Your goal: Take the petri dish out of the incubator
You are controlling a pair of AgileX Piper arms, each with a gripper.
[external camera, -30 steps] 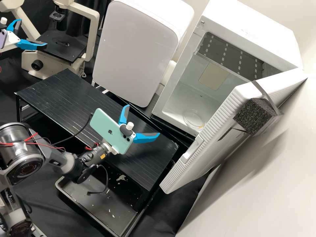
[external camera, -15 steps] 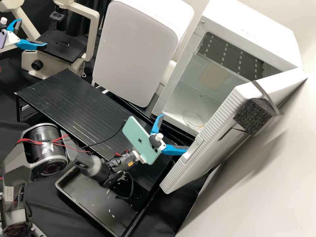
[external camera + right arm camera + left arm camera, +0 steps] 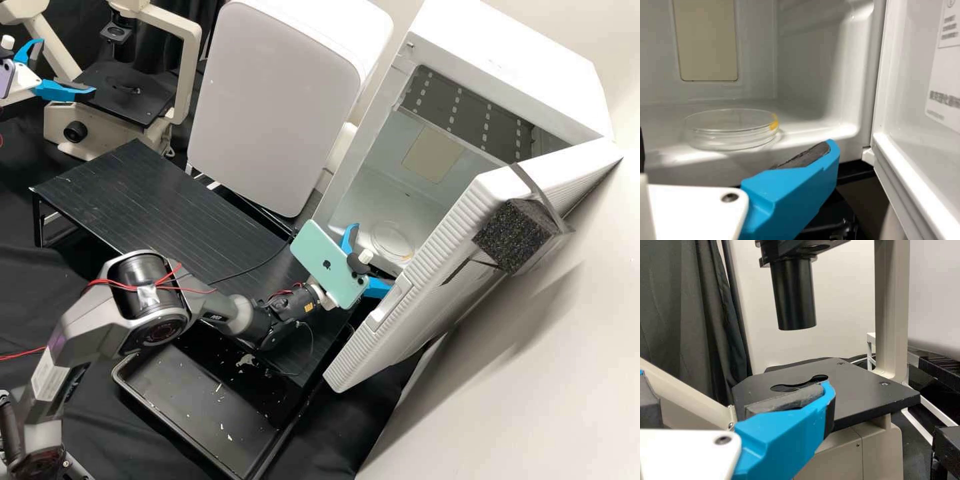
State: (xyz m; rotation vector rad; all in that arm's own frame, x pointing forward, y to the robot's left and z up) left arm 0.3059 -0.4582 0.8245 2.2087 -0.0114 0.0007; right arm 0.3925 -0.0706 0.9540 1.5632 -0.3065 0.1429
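Blue fingers (image 3: 790, 192), two, gape on the right end effector (image 3: 376, 260) before one incubator (image 3: 513, 77) holding one petri dish (image 3: 730, 131).

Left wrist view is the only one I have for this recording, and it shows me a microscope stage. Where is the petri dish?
Observer: The petri dish lies flat on the inside floor of the white incubator, near its open front.
Operator: Does the right tool have hold of it?
Observer: No. The right tool is at the opening with its fingers apart, and the dish lies beyond them, not between.
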